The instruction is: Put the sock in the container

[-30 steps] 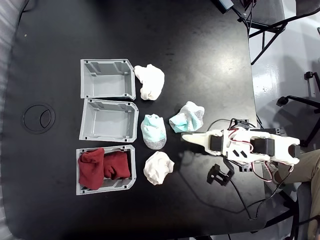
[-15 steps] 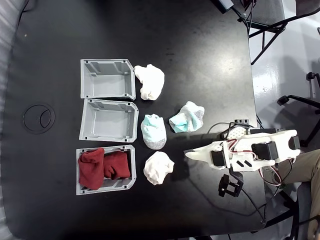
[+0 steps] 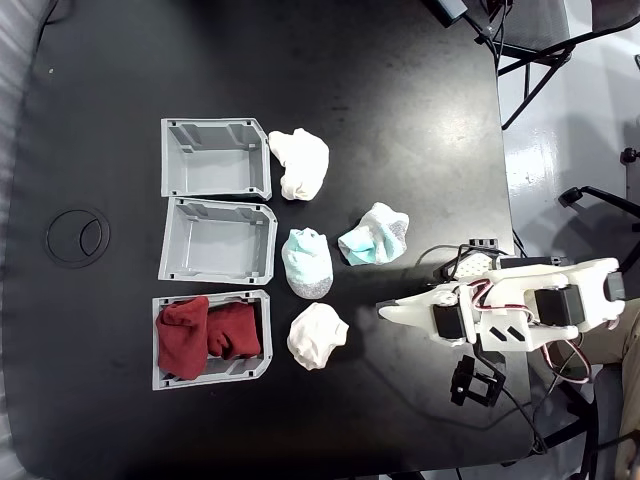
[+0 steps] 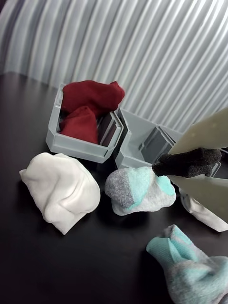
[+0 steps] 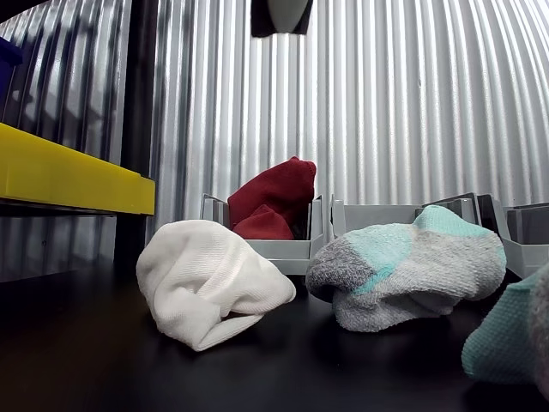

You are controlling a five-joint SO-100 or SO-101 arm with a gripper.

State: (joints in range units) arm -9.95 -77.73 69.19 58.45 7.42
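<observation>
The sock (image 3: 317, 335), a bunched white lump, is seen on the black table (image 3: 400, 100), just beside the bin (image 3: 262, 362) with red socks (image 3: 205, 337), at the bin's 3 o'clock in the fixed view. The empty container (image 3: 170, 240) sits at the sock's 10 o'clock. The gripper (image 3: 384, 308) is well off at 3 o'clock, fingers together, nothing held. A mint-grey sock (image 4: 137, 190) lies beside the white sock.

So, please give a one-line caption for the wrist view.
Pincer hovering above mint-grey socks, bunched white sock lying before a bin of red socks.
</observation>
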